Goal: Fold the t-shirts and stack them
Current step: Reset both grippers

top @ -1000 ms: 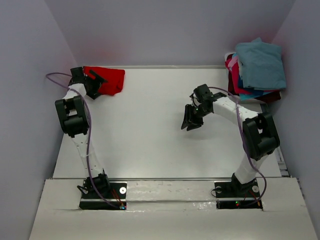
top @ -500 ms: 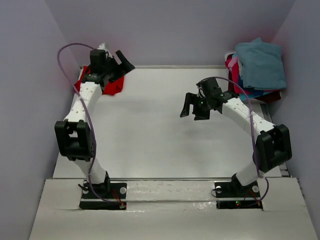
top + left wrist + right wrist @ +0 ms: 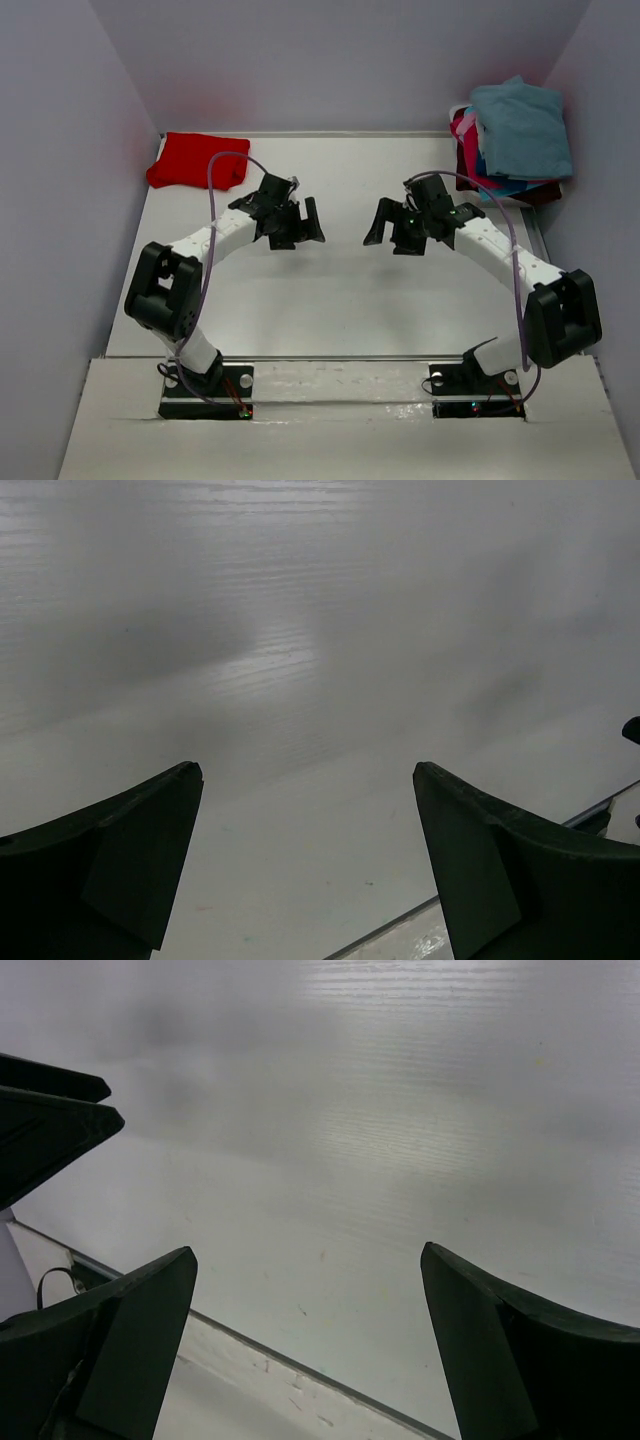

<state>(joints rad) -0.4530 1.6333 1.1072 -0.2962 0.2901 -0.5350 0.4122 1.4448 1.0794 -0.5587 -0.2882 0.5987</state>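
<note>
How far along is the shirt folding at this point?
Done: one red shirt lies folded at the far left corner of the table. In hand: nothing; the left gripper and right gripper hang open over bare table. Left: the pile at the far right, teal shirt on top, looks loosely heaped, so most of the job remains.

Two dark fingers [image 3: 130, 865] stand wide apart above the white table [image 3: 300, 670].
</note>
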